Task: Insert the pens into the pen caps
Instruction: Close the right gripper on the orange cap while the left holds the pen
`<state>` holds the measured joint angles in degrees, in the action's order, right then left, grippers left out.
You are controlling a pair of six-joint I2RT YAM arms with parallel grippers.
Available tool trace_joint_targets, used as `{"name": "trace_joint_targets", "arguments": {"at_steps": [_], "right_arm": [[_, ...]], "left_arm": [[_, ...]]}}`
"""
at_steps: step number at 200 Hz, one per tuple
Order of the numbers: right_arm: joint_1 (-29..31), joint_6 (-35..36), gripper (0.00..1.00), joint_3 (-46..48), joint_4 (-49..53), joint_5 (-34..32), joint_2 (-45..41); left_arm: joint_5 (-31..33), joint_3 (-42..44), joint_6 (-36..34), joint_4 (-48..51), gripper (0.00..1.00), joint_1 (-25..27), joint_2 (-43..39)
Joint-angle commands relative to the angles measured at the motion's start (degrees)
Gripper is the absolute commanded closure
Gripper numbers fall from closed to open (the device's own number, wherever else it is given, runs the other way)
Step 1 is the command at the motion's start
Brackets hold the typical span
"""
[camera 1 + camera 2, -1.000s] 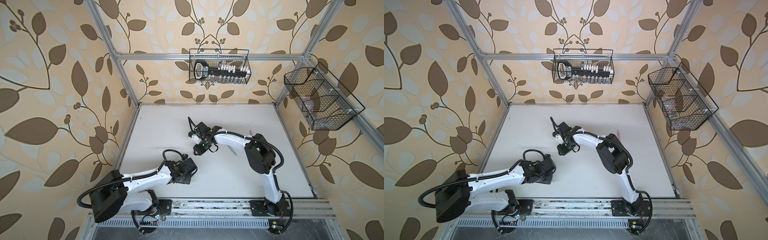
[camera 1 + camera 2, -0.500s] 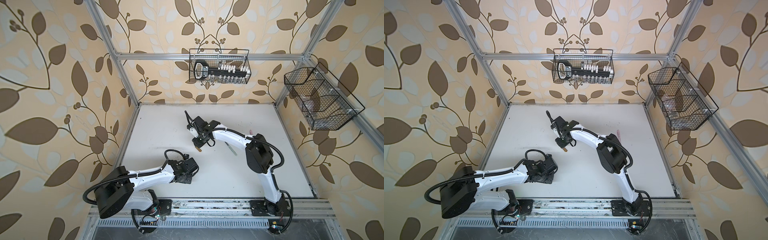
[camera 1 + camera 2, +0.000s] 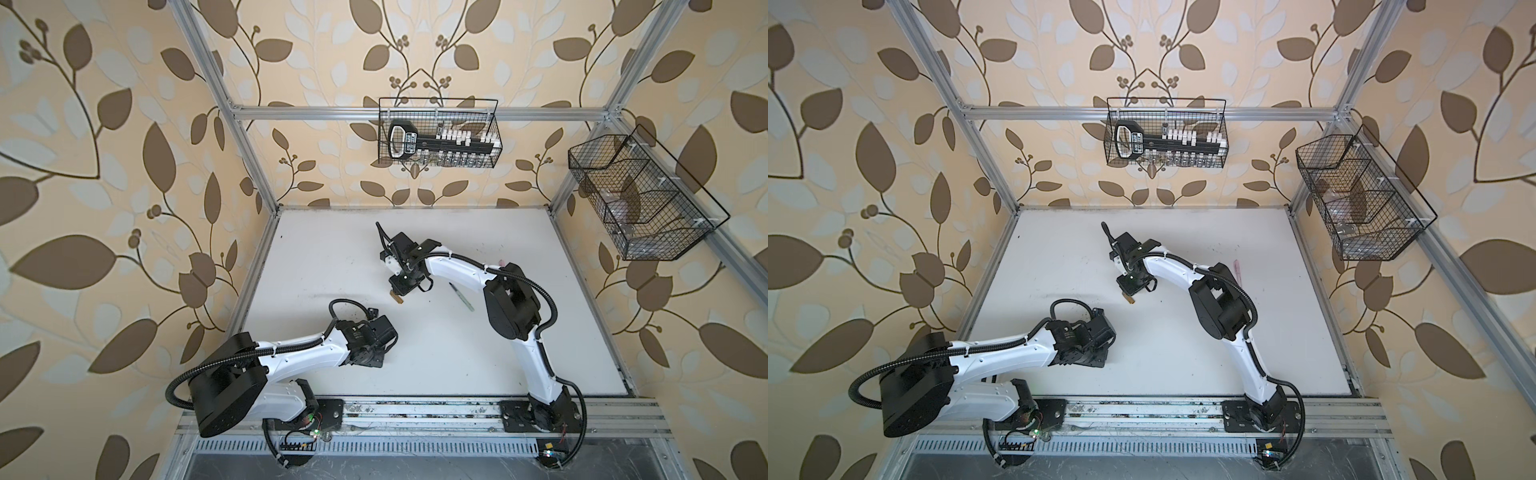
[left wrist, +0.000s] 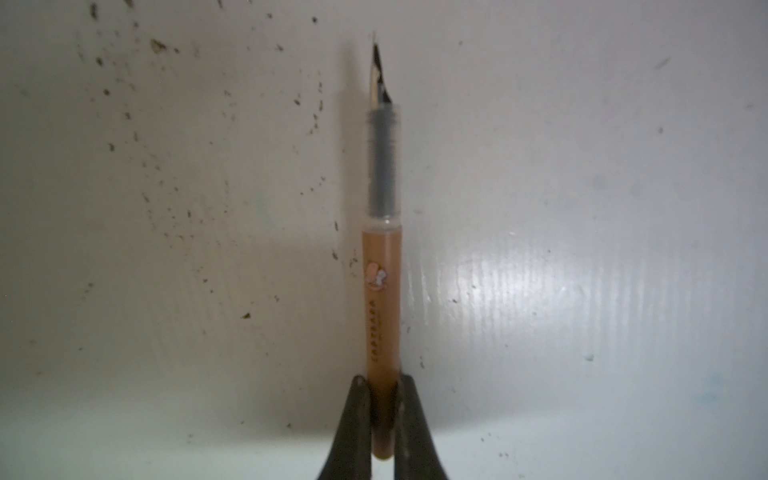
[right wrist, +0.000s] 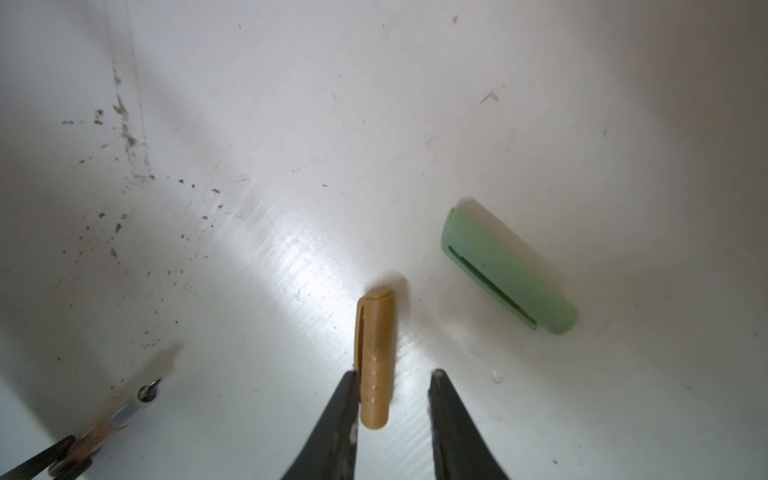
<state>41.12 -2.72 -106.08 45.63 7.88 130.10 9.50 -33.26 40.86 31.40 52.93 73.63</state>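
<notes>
My left gripper [image 4: 384,399] is shut on the rear end of the tan-brown pen [image 4: 382,291], whose dark nib points away over the white table. In a top view this gripper [image 3: 384,347] sits left of centre. My right gripper [image 5: 392,376] stands open above the tan-brown cap [image 5: 374,357]. The cap lies on the table below the fingers. It also shows at the fingertips in both top views [image 3: 397,297] [image 3: 1129,300]. A pale green cap [image 5: 507,274] lies beside it. A green pen [image 3: 461,296] and a pink pen [image 3: 1239,270] lie by the right arm.
A wire basket [image 3: 440,139] with a black tool hangs on the back wall, and another wire basket [image 3: 640,199] hangs on the right wall. Aluminium frame posts border the white table [image 3: 324,257]. The arms' mounting rail [image 3: 415,411] runs along the front edge.
The right wrist has turned and moved slightly toward the back wall, and its jaws have narrowed above the tan-brown cap. The left arm has shifted a little, still holding the pen.
</notes>
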Motion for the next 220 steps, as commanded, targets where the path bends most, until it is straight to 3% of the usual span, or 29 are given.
{"name": "trace_joint_targets", "arguments": {"at_steps": [1,147,170,189,220], "right_arm": [[0.1,1.5,0.69,-1.3,0.8,4.0,2.3],[-2.6,0.6,0.76,-1.0,-0.7,9.0,5.5],[-2.0,1.4,0.76,-1.3,0.4,5.5,5.6],[-1.6,1.8,0.76,-1.4,0.9,4.1,5.5],[-0.9,2.1,0.77,-1.9,1.8,2.0,5.4]], "left_arm": [[0.1,-1.1,0.6,-0.3,0.92,0.2,0.8],[0.5,-1.2,0.4,0.8,0.91,0.2,0.9],[0.5,-1.1,0.5,0.8,0.84,0.2,1.1],[0.6,-1.1,0.6,0.9,0.64,0.2,0.8],[1.3,-1.1,1.1,1.5,0.60,0.2,0.9]]}}
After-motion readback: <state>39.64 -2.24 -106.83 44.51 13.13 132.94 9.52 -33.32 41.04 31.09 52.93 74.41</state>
